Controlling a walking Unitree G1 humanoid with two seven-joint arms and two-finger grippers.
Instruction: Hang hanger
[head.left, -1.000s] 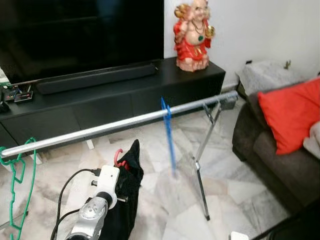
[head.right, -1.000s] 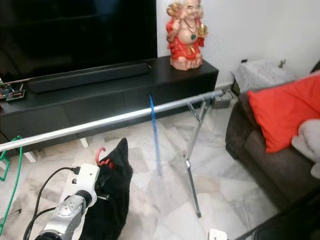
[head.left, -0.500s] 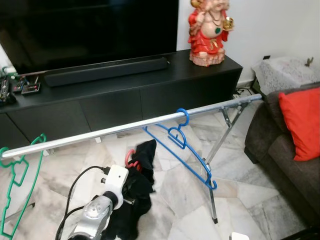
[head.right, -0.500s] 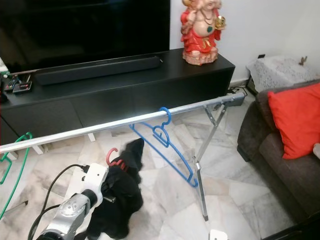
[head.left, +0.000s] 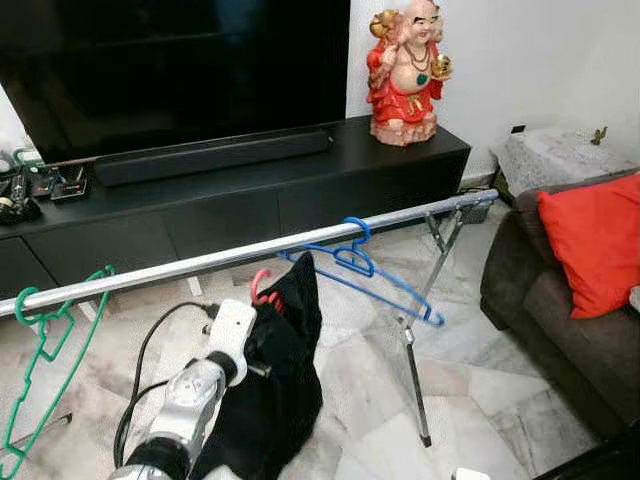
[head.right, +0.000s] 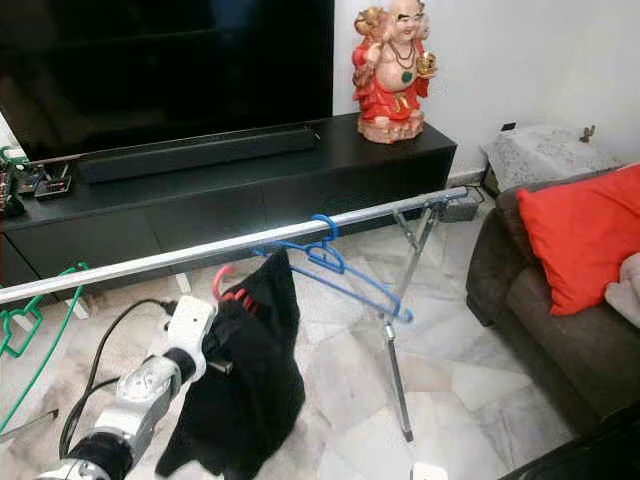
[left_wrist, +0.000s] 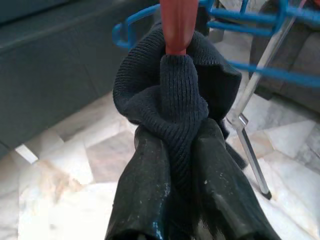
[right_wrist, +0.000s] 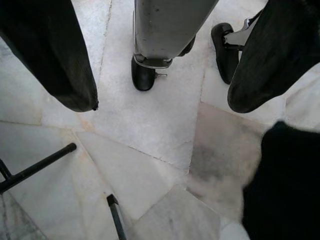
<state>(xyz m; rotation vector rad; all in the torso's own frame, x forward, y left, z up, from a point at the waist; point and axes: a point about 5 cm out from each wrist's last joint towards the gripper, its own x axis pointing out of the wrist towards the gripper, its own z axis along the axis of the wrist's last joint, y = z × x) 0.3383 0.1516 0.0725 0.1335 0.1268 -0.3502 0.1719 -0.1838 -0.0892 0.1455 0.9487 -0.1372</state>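
While the left gripper (left_wrist: 175, 200) holds its load just below the rail, the living-room scene reads as follows.

Left jaws: closed on the black garment (head.left: 275, 385) draped over the red hanger (head.left: 262, 290), gripped just below the hanger's neck.
Red hanger: hook raised close under the silver rail (head.left: 200, 262), not on it.
In the way: a blue hanger (head.left: 375, 275) hooked on the rail just to the right, tilted, beside the garment.
Also on the rail: a green hanger (head.left: 40, 340) at the far left end.
Behind: black TV table (head.left: 230, 190) with soundbar (head.left: 210, 157) and a red figurine (head.left: 405, 75).
Right side: dark sofa (head.left: 560, 310) with a red cushion (head.left: 590, 245).
Right gripper (right_wrist: 160, 60): hangs over the marble floor (right_wrist: 150, 135), jaws apart.
Since half a second ago: garment higher and nearer the rail; blue hanger swung flatter.
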